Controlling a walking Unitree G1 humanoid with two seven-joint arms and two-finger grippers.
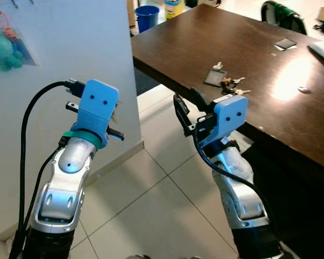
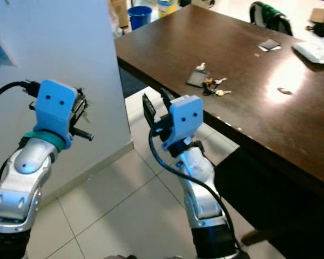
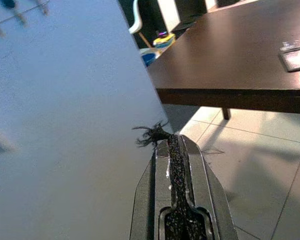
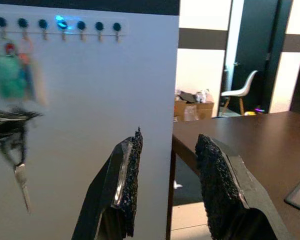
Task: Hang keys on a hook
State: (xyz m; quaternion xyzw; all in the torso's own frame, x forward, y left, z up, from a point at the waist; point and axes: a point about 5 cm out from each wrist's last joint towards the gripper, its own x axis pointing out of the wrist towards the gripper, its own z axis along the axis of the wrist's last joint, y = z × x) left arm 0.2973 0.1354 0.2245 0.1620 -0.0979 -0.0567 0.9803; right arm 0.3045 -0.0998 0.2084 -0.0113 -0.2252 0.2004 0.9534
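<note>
While raised before the white wall [image 1: 59,48], left tool [image 3: 172,145] pressed together on a black cord carrying a key [image 4: 21,185], right tool [image 4: 165,165] spread beside the desk [image 1: 248,59], another key bunch [image 1: 227,81] lying there, hooks [image 4: 60,24] above

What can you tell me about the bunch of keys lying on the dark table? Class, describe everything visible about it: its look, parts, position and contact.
The bunch of keys lies flat on the dark brown wooden table, near its front edge. It looks like several small metal keys, silvery and brassy, fanned out from one joint; details are too small to tell. A dark, flat rectangular tag with a small pale clip lies right beside it, apparently attached. Neither gripper touches it: the right gripper hangs open beside the table edge.
</note>
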